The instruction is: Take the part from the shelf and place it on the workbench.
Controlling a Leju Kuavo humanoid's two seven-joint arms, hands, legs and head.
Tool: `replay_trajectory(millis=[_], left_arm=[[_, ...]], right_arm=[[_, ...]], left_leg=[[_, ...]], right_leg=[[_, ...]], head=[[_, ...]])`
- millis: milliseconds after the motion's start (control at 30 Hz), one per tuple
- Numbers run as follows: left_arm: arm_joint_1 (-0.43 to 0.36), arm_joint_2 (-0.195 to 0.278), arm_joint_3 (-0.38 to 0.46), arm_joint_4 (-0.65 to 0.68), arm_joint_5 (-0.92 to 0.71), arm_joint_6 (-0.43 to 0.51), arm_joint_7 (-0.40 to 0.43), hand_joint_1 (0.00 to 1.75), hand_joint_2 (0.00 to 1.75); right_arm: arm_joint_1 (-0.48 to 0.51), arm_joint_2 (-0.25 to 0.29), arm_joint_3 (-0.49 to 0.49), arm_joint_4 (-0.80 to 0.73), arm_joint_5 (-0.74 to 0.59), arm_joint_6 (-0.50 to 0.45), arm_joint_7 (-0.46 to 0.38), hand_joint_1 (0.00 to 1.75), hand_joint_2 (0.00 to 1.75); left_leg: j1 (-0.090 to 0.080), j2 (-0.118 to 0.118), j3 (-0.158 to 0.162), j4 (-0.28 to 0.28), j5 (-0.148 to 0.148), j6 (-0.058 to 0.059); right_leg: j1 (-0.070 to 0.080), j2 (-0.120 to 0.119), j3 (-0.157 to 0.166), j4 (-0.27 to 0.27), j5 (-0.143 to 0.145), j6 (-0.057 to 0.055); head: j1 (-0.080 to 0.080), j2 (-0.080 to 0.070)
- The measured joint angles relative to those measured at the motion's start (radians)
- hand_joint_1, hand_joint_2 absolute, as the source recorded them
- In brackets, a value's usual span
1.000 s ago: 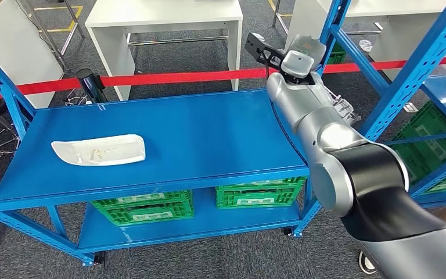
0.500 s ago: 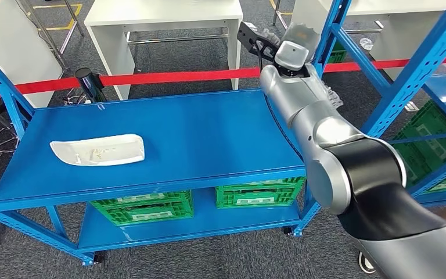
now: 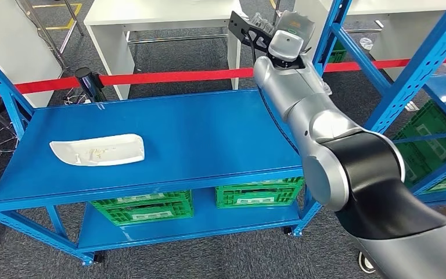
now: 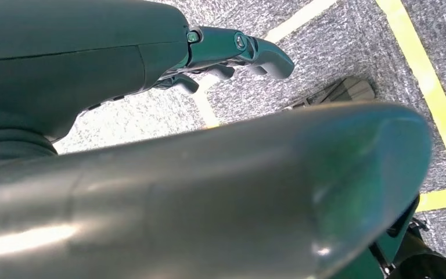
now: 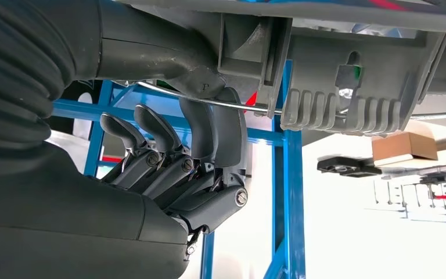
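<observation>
Over the right end of the blue workbench point(image 3: 197, 133), stretched out from the shoulder and, within the last second, swung leftward and farther away from the blue shelf upright point(image 3: 400, 81). Grips the grey ribbed part point(image 5: 348, 87) from below with the right hand point(image 5: 174, 163), dark fingers point(image 5: 209, 128) curled up against its edge, thumb side hidden. Means, by judgement, carrying nearly done: part off the shelf, held above the bench's far right corner, not yet lowered or set down. Leaves the white tray-shaped piece point(image 3: 97, 150) lying where it was, well apart toward the bench's left end. Hangs the left hand point(image 4: 232, 49) over the grey floor, fingers loosely extended, holding nothing.
</observation>
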Motion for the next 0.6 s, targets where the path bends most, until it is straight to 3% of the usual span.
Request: replay_trajectory(millis=[600], left_arm=[[0.008, 0.001, 0.0, 0.002, -0.009, 0.0, -0.003, 0.0, 0.0]], right_arm=[[-0.004, 0.004, 0.015, 0.013, 0.0, 0.011, 0.01, 1.62, 1.75]], left_leg=[[-0.005, 0.0, -0.002, 0.004, -0.003, 0.004]], right_leg=[[-0.006, 0.0, -0.001, -0.001, 0.002, 0.004]], head=[[0.0, 0.0]])
